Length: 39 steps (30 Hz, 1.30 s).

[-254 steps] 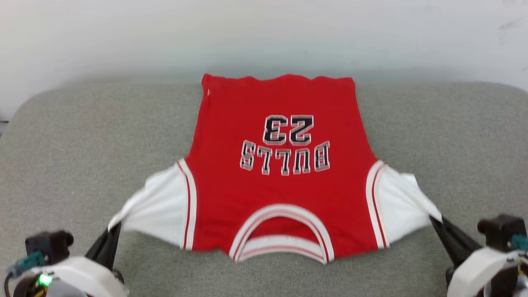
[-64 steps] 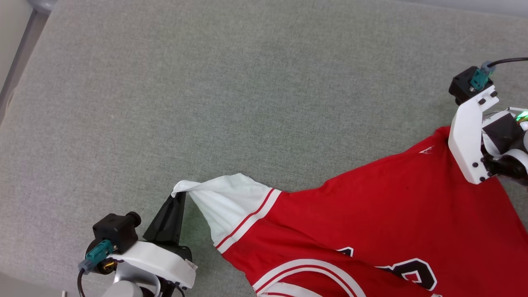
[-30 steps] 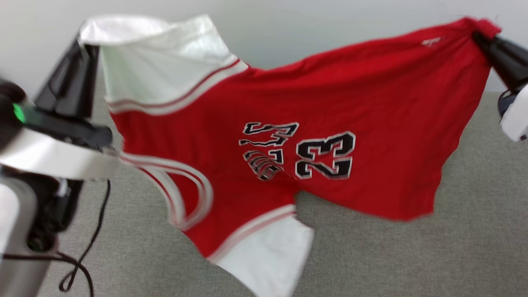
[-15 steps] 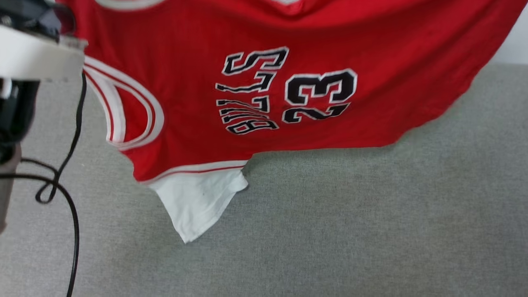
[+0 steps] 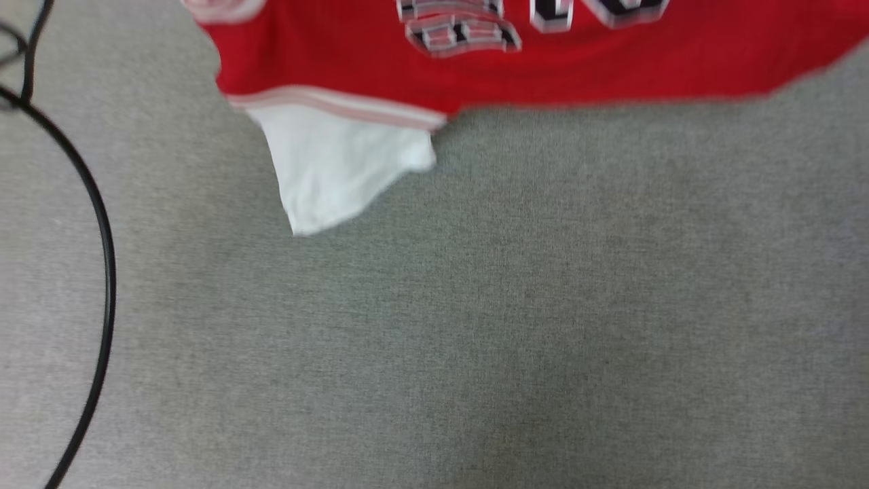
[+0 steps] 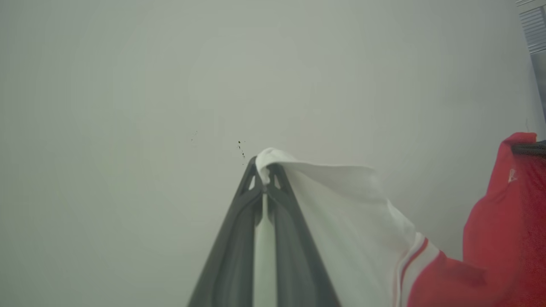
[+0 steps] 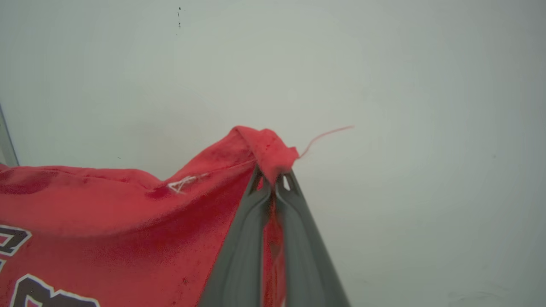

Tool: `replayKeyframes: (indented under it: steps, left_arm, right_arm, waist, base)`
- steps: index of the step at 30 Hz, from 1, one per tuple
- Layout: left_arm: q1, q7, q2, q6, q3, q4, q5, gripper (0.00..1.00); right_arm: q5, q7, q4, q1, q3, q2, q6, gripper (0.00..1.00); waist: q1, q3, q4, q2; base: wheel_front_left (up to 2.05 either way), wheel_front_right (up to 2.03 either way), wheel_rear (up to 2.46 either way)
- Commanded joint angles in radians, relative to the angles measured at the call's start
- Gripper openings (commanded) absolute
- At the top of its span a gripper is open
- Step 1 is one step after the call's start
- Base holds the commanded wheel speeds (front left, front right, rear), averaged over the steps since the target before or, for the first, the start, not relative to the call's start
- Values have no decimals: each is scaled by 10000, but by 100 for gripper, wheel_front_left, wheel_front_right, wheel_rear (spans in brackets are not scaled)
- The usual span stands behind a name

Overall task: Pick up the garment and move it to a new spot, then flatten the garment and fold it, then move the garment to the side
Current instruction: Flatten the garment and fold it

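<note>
Now the garment [image 5: 611, 64], lately spread flat on the grey tabletop [image 5: 516, 326], hangs lifted above it toward the far edge, the left hand [image 6: 265, 170] pinching a white sleeve tip and the right hand [image 7: 273, 175] pinching a red hem corner, so the pick-up looks done and relocating comes next.

It looked like a plain test lab: a wide grey fabric-covered bench [image 5: 516, 326], a pale lightly marked wall [image 6: 128, 76] behind it, a loose black cable [image 5: 111, 272] hanging at the left.
</note>
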Motion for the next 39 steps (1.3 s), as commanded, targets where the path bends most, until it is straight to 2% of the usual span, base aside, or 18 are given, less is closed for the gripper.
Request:
replayKeyframes:
  steps: [1, 11, 18, 23, 29, 39]
  left_arm:
    - [-593, -19, -94, -99, -80, 410, 92, 0]
    - [-3720, -582, -423, -383, -333, 2857, 559, 0]
    - [-4598, -1068, -650, -486, -645, 4024, 585, 0]
    - [-4169, -1486, -650, -510, -837, 4568, 498, 0]
    - [-3189, -2033, -399, -549, -1229, 4976, 382, 0]
    - [-92, -2914, -51, -500, -1608, 4490, -10, 0]
  right_arm:
    - [-194, -161, 403, -720, 81, 98, -14, 0]
    - [-939, -1587, 3599, -4471, 913, 614, -14, 0]
    - [-976, -2450, 5465, -5879, 1581, 780, -14, 0]
    - [-641, -2996, 6317, -5828, 2297, 806, -14, 0]
    - [86, -3631, 6852, -5119, 3307, 720, -14, 0]
    - [1653, -4300, 6481, -2619, 4843, 269, -14, 0]
  waist:
    - [-2, 734, -103, 0]
    - [-2, 1490, -353, 0]
    - [-2, 2015, -306, 0]
    - [-2, 2399, -263, 0]
    - [-2, 2565, -218, 0]
    - [-2, 1960, -143, 0]
  base:
    - [0, 0, 0]
    - [0, 0, 0]
    - [0, 0, 0]
    - [0, 0, 0]
    - [0, 0, 0]
    - [0, 0, 0]
